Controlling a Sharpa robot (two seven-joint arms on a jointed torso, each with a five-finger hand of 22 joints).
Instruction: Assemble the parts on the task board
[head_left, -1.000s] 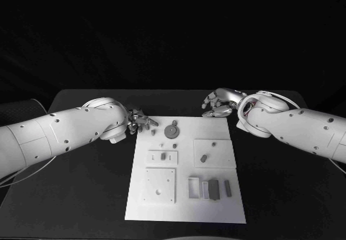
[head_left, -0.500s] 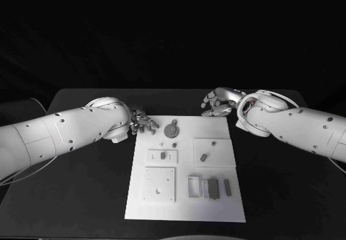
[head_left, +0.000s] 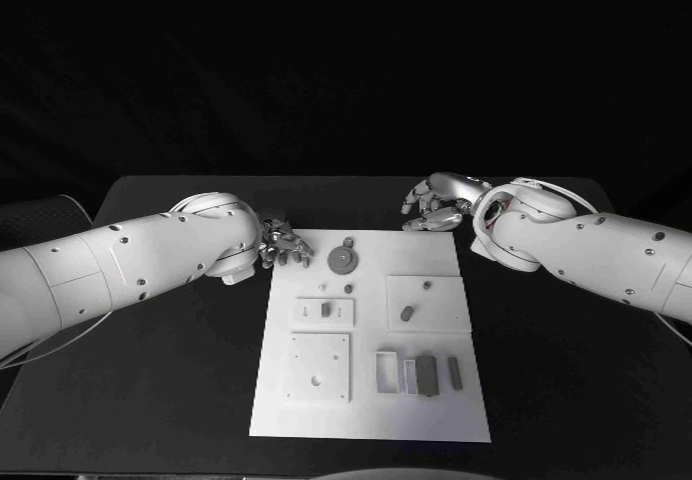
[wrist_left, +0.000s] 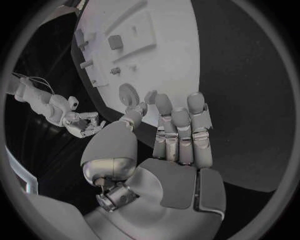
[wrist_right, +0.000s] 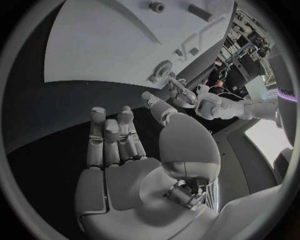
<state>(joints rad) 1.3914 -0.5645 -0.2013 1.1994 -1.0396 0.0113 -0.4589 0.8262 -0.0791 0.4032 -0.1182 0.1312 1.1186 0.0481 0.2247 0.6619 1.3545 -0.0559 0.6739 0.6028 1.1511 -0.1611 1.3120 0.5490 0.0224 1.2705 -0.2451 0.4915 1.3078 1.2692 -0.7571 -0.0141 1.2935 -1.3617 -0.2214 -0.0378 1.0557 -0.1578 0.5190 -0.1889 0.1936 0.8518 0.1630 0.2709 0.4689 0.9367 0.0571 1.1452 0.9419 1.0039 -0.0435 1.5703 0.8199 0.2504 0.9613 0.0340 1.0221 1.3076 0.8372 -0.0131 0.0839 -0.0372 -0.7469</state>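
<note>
Small grey toothed gear (head_left: 343, 262), upper centre of frame, lies flat on the white task board (head_left: 368, 415) on the black table (head_left: 159, 400). I judge it light, rigid, slick; I would pinch its rim. Left hand (head_left: 286, 245) and right hand (head_left: 433, 205): released, empty.

The place reads as a robotics lab or test cell. A black surface (head_left: 173, 330) carries a white task board (head_left: 368, 400) with machined recesses and small grey parts (head_left: 418, 375) set in and on it, a staged bench rig. Behind the surface, beyond the board's far edge, hangs a plain black backdrop. In the right wrist view, past the board's far corner, stands cluttered equipment (wrist_right: 247, 37) with racks and cables, and beside it a bright panel, perhaps a window or screen (wrist_right: 262, 137); details there are too small to tell.
</note>
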